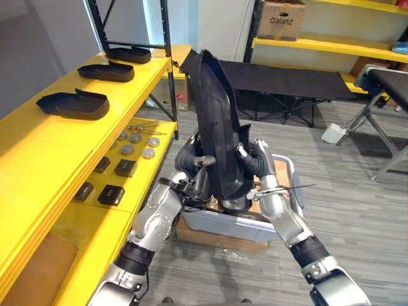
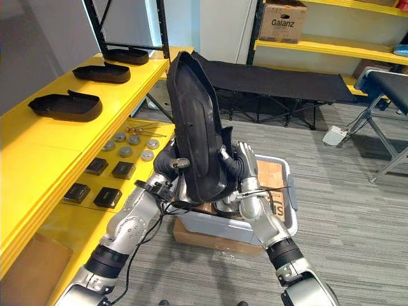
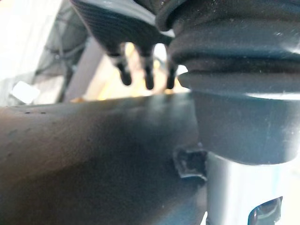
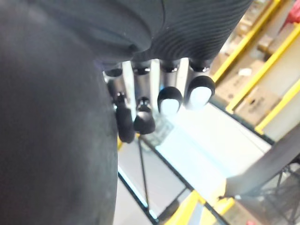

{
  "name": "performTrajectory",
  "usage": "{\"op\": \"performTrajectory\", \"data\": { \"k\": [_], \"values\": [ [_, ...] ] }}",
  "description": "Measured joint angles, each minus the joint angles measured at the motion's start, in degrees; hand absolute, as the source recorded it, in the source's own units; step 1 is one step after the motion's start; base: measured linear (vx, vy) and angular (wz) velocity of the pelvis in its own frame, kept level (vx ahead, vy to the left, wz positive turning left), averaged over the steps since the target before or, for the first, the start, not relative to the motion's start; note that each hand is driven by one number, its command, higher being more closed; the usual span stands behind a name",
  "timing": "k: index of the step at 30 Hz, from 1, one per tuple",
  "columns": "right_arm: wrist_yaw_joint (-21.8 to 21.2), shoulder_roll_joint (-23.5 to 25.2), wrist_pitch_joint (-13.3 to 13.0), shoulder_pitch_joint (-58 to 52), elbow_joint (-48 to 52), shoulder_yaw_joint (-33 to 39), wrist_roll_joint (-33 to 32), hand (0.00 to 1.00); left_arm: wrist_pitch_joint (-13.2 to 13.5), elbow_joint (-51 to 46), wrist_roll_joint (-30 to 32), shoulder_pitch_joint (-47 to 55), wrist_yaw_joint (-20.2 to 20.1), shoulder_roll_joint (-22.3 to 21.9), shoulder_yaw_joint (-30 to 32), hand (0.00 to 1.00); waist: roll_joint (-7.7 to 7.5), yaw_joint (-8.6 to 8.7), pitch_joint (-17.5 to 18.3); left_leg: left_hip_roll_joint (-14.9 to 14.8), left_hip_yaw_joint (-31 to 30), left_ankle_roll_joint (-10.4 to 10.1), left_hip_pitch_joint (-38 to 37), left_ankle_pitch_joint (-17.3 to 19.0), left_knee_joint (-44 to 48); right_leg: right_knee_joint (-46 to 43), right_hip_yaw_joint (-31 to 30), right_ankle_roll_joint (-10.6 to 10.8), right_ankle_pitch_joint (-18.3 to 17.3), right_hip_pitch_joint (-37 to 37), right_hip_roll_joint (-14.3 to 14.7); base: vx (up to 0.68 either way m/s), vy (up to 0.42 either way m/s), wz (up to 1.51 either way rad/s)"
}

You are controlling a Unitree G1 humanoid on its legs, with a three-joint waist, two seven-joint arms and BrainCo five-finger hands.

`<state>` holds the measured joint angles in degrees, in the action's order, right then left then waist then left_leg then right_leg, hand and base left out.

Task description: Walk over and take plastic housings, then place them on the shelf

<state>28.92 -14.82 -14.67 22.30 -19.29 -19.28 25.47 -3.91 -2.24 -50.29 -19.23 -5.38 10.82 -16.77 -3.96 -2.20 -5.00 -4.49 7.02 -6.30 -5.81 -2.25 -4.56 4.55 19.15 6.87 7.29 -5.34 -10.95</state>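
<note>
Both hands hold 1 black housing (image 1: pixel 217 127) upright above a grey bin (image 1: pixel 297 186).

The left hand (image 2: pixel 167 162) braces the housing's lower left side, its thumb on the near face. The right hand (image 2: pixel 245 162) clasps the lower right edge, its fingers (image 4: pixel 169 99) bent round it. The housing stands on end, its narrow tip up and leaning left. The bin sits on a cardboard box (image 1: pixel 217 237) on the floor. To the left, 3 more housings (image 1: pixel 72 104) (image 1: pixel 106 71) (image 1: pixel 129 54) lie in a row, near to far, on the yellow shelf (image 1: pixel 38 150).
</note>
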Motion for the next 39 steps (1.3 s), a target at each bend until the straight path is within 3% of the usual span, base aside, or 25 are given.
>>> {"op": "performTrajectory", "data": {
  "k": [9,24,30,39],
  "values": [
    [1.13,-0.12,1.43,0.00,0.00,0.02,0.25,1.00,-2.48,-0.02,-1.04,0.42,-0.16,-0.05,-0.16,0.00,-0.99,0.07,0.65,-0.02,0.08,0.00,-0.02,0.00,0.00,0.02,-0.11,0.05,0.04,0.07,0.02,0.00,0.000,0.00],
    [0.80,-3.06,2.09,1.72,1.88,2.94,7.24,1.00,-6.76,0.00,-0.87,5.85,-2.52,-0.16,0.61,0.00,-0.95,0.24,0.69,0.06,0.61,0.00,-0.18,0.00,0.00,0.00,-0.35,0.25,0.16,0.23,0.00,0.00,0.000,0.00],
    [-1.66,-4.96,0.72,2.90,4.54,3.87,9.67,1.00,-8.21,0.00,-0.93,6.41,-3.96,-0.42,1.81,0.00,-0.84,0.63,0.75,0.06,1.24,0.00,-0.35,0.00,0.00,-0.10,-0.41,0.26,0.16,0.31,-0.03,0.00,0.001,-0.02],
    [-4.25,-7.96,-1.94,3.16,4.72,3.99,12.81,1.00,-8.75,-0.01,-0.99,7.11,-4.37,-1.65,2.52,0.00,0.80,1.08,1.70,0.09,1.32,0.00,-0.40,0.00,-0.01,-0.14,-0.40,0.27,0.14,0.36,-0.07,0.00,0.000,0.00]
  ]
}}
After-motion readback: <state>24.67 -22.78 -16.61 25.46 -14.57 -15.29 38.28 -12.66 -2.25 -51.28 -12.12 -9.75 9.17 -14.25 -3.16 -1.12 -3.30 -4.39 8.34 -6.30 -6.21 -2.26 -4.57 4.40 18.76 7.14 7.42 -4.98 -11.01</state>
